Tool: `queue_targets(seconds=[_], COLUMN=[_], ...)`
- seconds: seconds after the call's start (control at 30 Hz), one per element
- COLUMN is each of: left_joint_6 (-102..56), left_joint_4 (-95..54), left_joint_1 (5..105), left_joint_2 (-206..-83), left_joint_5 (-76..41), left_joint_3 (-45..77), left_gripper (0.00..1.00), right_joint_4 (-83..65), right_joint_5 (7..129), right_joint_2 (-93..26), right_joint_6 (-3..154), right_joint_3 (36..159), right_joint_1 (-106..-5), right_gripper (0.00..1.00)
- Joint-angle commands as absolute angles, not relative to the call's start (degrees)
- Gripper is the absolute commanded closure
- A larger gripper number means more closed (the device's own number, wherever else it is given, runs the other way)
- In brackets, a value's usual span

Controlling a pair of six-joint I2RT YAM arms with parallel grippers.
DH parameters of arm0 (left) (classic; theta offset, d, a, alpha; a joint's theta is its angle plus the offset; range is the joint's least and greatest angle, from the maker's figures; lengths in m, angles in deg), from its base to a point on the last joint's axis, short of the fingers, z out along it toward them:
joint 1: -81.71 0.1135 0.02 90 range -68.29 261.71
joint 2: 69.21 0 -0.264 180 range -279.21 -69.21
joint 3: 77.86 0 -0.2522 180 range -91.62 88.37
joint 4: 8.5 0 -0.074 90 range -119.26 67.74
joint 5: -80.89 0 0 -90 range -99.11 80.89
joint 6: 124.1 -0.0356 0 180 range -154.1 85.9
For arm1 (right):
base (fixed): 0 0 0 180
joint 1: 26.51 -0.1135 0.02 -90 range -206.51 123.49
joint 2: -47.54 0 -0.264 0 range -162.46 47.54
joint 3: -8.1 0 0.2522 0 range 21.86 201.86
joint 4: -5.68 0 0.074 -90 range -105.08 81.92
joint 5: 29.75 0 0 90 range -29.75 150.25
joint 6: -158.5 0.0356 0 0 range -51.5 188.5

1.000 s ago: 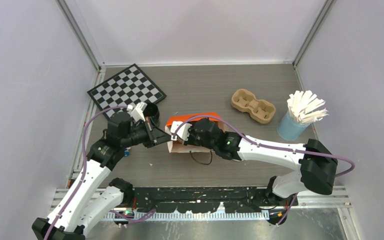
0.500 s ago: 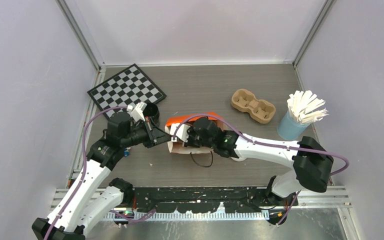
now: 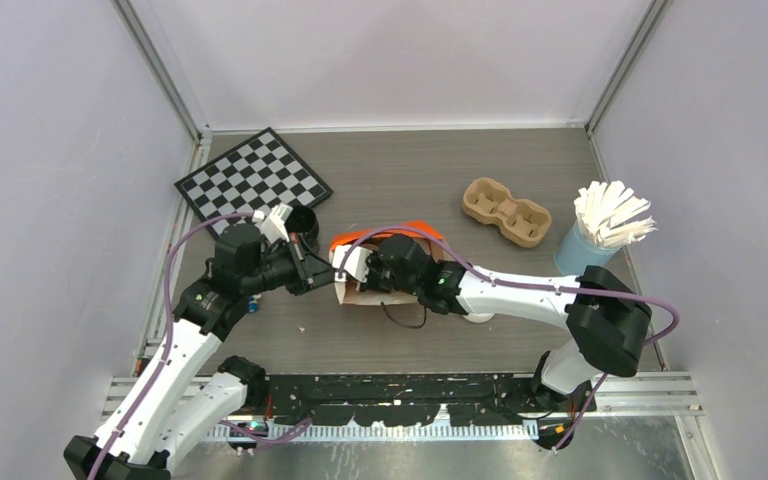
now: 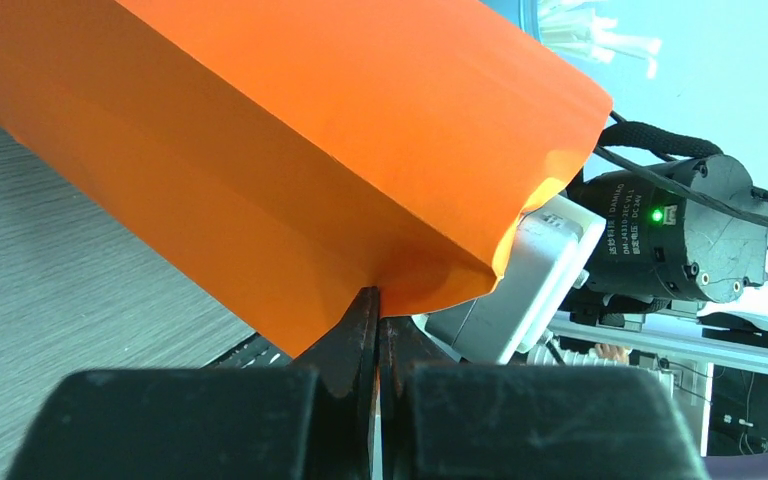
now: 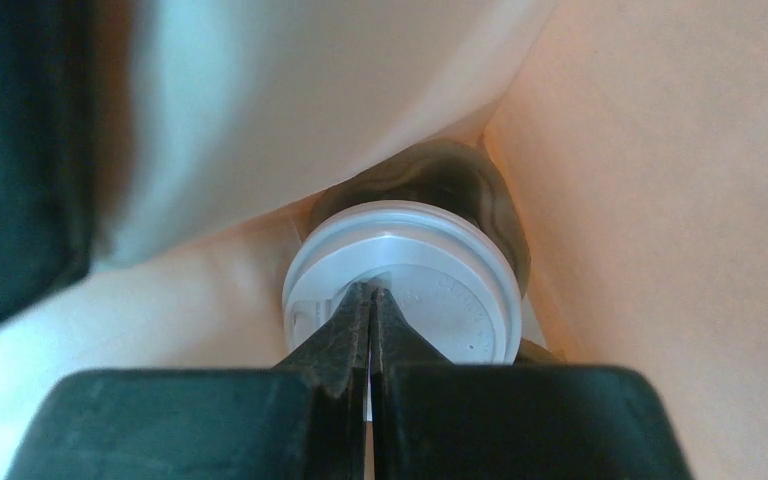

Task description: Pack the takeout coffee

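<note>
Grey wood-grain table (image 3: 410, 170), white-walled enclosure.

Bystanders: checkerboard (image 3: 253, 179) far left; black lidless cup (image 3: 303, 222) just beside my left wrist; cardboard cup carrier (image 3: 506, 211) and blue cup of white sticks (image 3: 585, 252) far right, well apart from the work.

Item 1, orange paper bag (image 4: 290, 150): mid-table, standing upright, mouth facing up.

Item 2, left gripper (image 4: 375, 320): jaws fully closed, pinching a fold of the bag's rim and holding the mouth up.

Item 3, right gripper (image 5: 370, 305): reaches inside the bag, jaws pressed together, tips resting against the white sip lid. I cannot tell whether they nip any edge of the lid.

Item 4, takeout coffee (image 5: 440, 270): deep inside the bag, lid facing the mouth, paper walls close on both sides.

Hazards, as I judge them:
- If my right tips catch the lid, backing out could drag the cup toward the mouth or pop the lid off.
- If the cup tips over, it may roll or leak at the sip hole.
- My left pinch is on thin paper. A pull from the right arm could tear the rim or slip it free, dropping the mouth onto my right wrist.
- Pushing further could crush the cup against the bag's bottom.
</note>
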State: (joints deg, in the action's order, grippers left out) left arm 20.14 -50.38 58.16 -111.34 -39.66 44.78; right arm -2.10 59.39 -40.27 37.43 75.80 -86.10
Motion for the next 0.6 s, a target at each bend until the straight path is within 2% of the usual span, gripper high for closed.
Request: queue_targets(seconds=[0.0, 0.57], left_joint_6=[21.4, 22.5], left_joint_4=[-49.2, -47.8], left_joint_1=[57.9, 57.9], left_joint_2=[-110.9, -111.7], left_joint_5=[-41.8, -42.2], left_joint_3=[42.9, 43.9], left_gripper=[1.0, 1.0], right_joint_4=[2.6, 6.1], right_joint_5=[56.8, 54.7], right_joint_2=[-41.7, -44.2], right_joint_6=[39.2, 43.2], right_joint_3=[78.0, 79.1], right_joint_1=[-85.9, -85.9], right_gripper=[0.99, 0.99])
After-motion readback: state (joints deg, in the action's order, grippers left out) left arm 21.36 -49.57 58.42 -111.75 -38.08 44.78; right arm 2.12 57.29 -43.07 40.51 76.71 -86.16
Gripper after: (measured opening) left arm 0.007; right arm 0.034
